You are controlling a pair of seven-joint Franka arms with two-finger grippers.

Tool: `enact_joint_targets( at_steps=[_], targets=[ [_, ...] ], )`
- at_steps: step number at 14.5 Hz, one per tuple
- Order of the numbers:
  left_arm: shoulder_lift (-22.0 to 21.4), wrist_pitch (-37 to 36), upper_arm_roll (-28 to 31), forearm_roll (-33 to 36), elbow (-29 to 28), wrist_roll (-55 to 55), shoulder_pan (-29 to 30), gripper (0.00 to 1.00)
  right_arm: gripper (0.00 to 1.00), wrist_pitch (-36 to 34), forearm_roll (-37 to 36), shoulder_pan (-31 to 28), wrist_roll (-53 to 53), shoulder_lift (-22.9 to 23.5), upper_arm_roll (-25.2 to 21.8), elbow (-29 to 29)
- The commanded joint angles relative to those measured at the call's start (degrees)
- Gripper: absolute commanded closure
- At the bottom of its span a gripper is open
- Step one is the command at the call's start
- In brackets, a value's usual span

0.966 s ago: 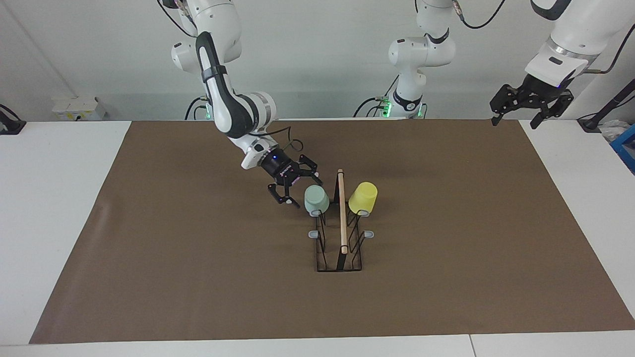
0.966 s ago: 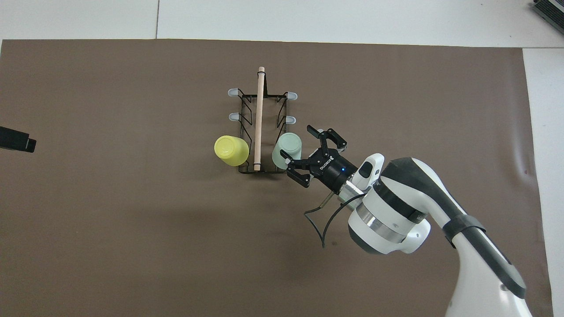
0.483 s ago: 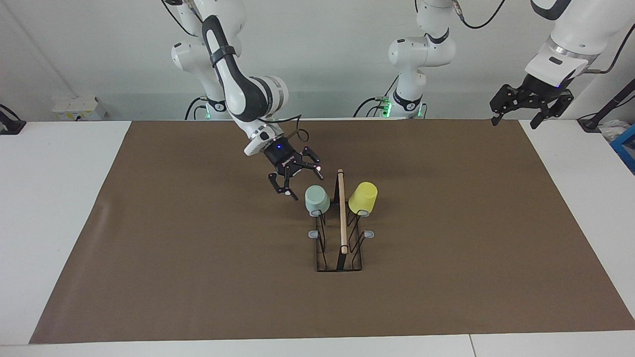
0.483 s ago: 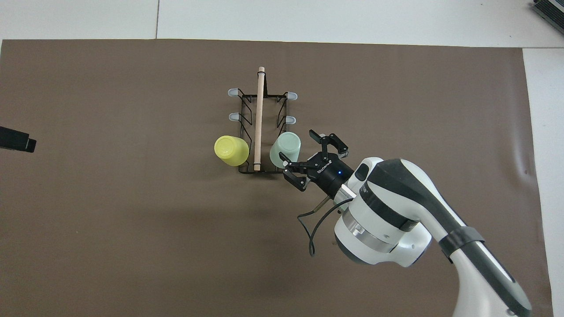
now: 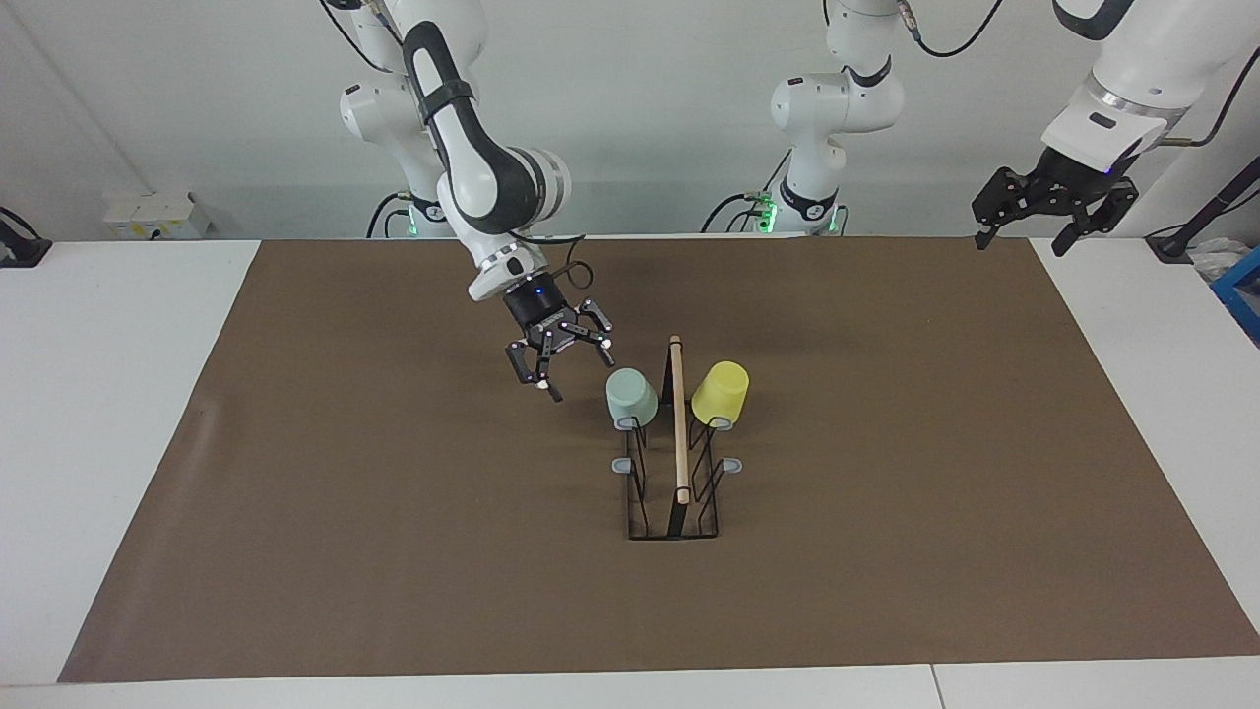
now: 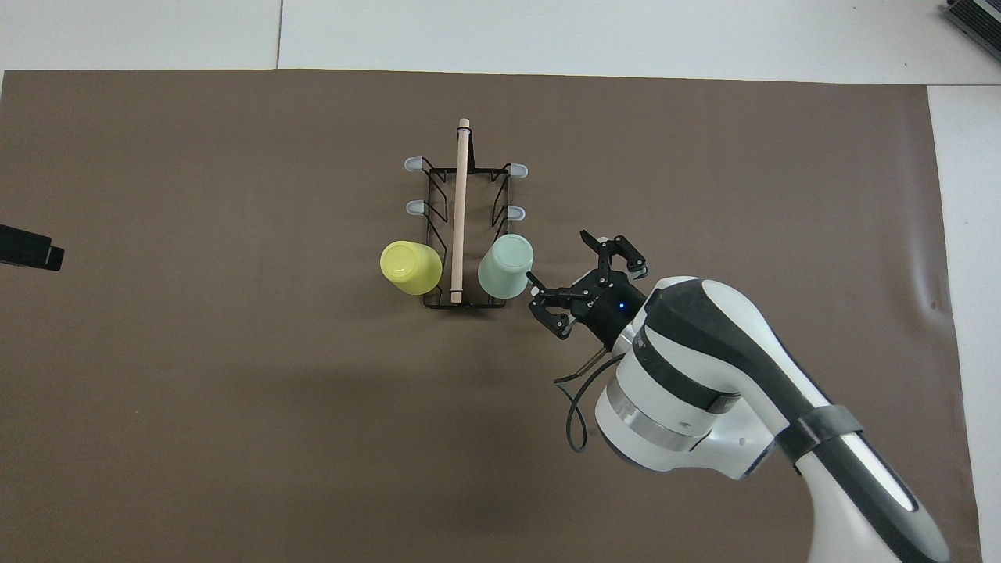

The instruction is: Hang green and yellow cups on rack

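Note:
The rack (image 5: pixel 679 433) (image 6: pixel 460 211) is a black wire stand topped by a wooden rod, and it sits mid-table. The green cup (image 5: pixel 630 396) (image 6: pixel 507 266) hangs upside down on the rack's peg closest to the robots, on the side toward the right arm. The yellow cup (image 5: pixel 721 392) (image 6: pixel 410 267) hangs the same way on the matching peg toward the left arm. My right gripper (image 5: pixel 574 366) (image 6: pixel 557 255) is open and empty, in the air beside the green cup and clear of it. My left gripper (image 5: pixel 1020 244) (image 6: pixel 27 249) waits open and raised over the mat's corner at its own end.
A brown mat (image 5: pixel 394 542) covers most of the white table. Several grey-tipped pegs (image 5: pixel 622 465) (image 6: pixel 515 212) on the rack are bare. A white box (image 5: pixel 157 212) and a blue object (image 5: pixel 1245 286) sit off the mat at the table's ends.
My right gripper has drawn back from the green cup, moving toward its own end of the table. The green cup stays on its peg. The left arm has not moved.

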Motion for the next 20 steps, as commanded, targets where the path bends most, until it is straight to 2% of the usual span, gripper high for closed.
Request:
enact_joint_targets(
  at_steps=[1, 11, 15, 20],
  targets=[
    [-1.37, -0.15, 0.54, -0.71, -1.48, -0.47, -0.61, 0.0, 0.0, 2.66, -1.75, -0.67, 1.16, -1.18, 1.93, -0.27],
    [-1.37, -0.24, 0.54, -0.71, -1.48, -0.47, -0.61, 0.0, 0.0, 4.06, -4.65, -1.37, -1.9, -3.55, 2.2, -1.85],
    [-1.37, -0.15, 0.54, -0.71, -1.56, -0.47, -0.61, 0.0, 0.0, 5.3, -4.91, -1.64, -8.3, -3.91, 2.11, -1.77],
    [-1.37, -0.24, 0.54, -0.71, -1.56, -0.47, -0.61, 0.0, 0.0, 5.65, -5.79, -4.96, -18.24, -4.61, 2.11, -2.03]
  ],
)
